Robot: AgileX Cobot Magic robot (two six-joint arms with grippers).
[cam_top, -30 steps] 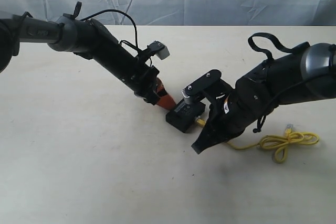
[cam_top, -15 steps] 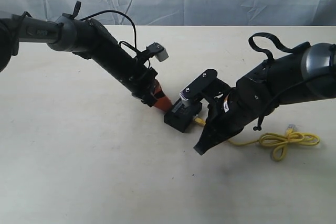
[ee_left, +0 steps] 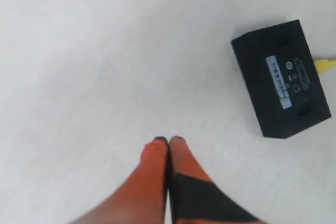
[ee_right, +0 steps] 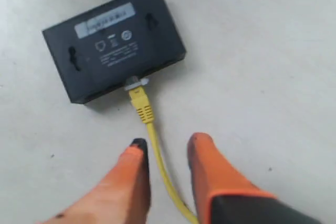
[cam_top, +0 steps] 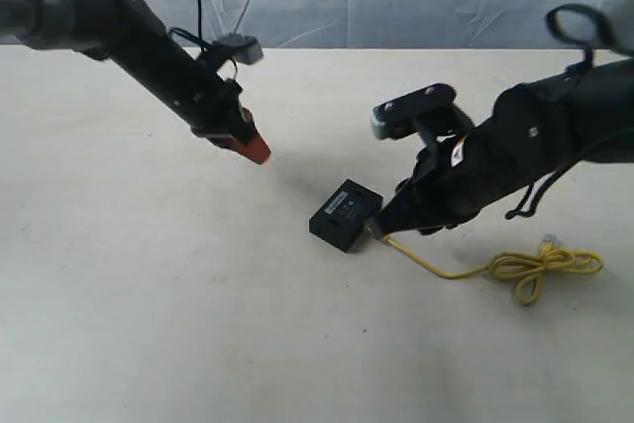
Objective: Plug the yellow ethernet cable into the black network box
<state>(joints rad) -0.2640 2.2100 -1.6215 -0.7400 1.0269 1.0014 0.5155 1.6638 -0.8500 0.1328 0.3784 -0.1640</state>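
Cable (ee_right: pixel 143 107) plugged at box (ee_right: pixel 113 40) edge; right end effector (ee_right: pixel 169 141) released (left end effector (ee_left: pixel 168 139) clenched); table (cam_top: pixel 149 324) open around.

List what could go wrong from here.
The yellow ethernet cable runs below the open fingers of the right hand; moving back down could snag it and tug the plug out. Clear plug tip shows outside the black network box, so it may not be latched. Nothing holds the box; a tug could drag it.
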